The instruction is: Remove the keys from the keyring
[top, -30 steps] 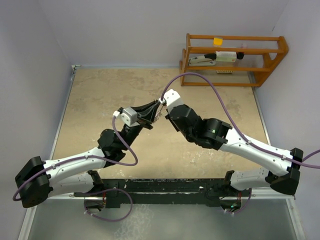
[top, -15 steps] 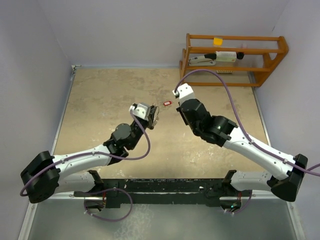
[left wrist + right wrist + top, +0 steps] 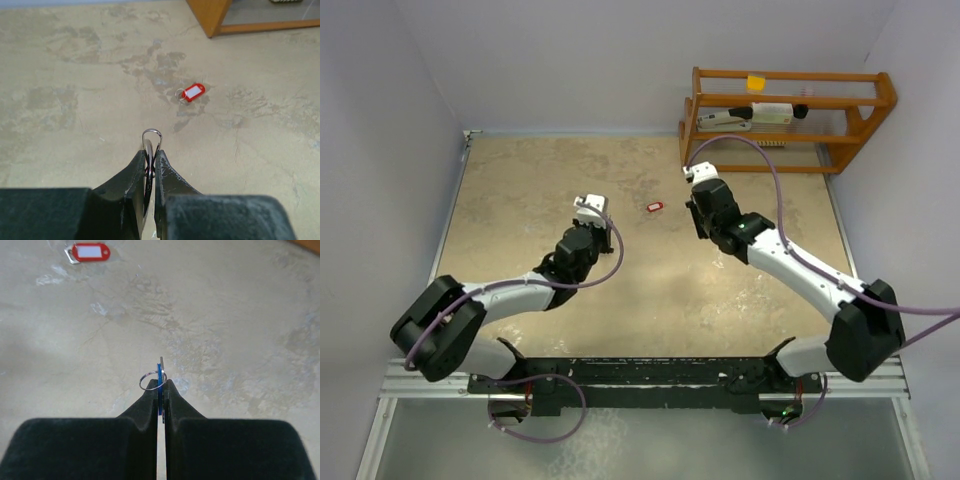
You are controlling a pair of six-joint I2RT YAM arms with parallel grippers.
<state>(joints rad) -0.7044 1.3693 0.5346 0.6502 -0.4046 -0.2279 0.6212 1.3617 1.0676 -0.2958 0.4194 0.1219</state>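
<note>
A tan, mottled table [image 3: 520,190] sits between plain grey walls [image 3: 570,60], with a wooden rack [image 3: 790,110] at its far right corner and a red key tag [image 3: 192,92] lying flat on the open surface. Both arms reach forward and low, angled inward, with the tag on the table between their wrists. The left gripper [image 3: 151,155] is pinched tight on the silver keyring [image 3: 152,130], whose loop stands above its fingertips, and the right gripper [image 3: 161,385] is clamped on a blue-headed key [image 3: 159,375] carrying a small wire ring [image 3: 142,382].

A key tag [image 3: 655,207] lay on the table [image 3: 520,190], with the left gripper [image 3: 598,222] at its 9 o'clock and the right gripper [image 3: 695,205] at 3. A rack [image 3: 788,120] stood at 1 o'clock.
</note>
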